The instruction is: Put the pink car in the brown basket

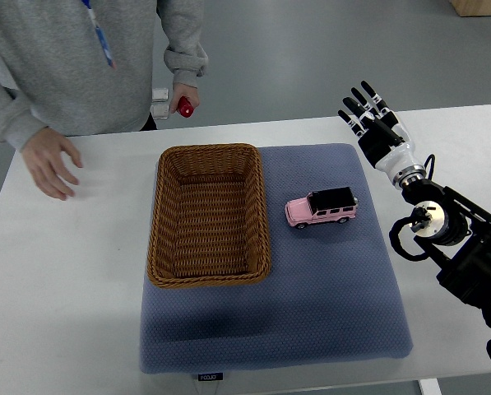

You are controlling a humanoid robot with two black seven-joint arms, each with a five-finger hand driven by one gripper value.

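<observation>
My right hand (pixel 375 122) hovers open, empty, near table's (pixel 64 271) right edge; car (pixel 321 206) on mat (pixel 327 288) beside basket (pixel 209 216).

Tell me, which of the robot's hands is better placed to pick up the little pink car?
The right hand, likely. Its arm enters from the right edge and its open fingers hover just beyond the pink car, which sits right of the brown basket. No left arm is visible.

My right hand (pixel 379 132) hovers over the table's (pixel 64 280) far right, fingers (pixel 362 109) spread, holding nothing. Pink car (pixel 321 206) sits on the blue mat (pixel 327 304), left of my fingers and nearer me. Brown basket (pixel 209 216) lies further left, beside the car.
</observation>
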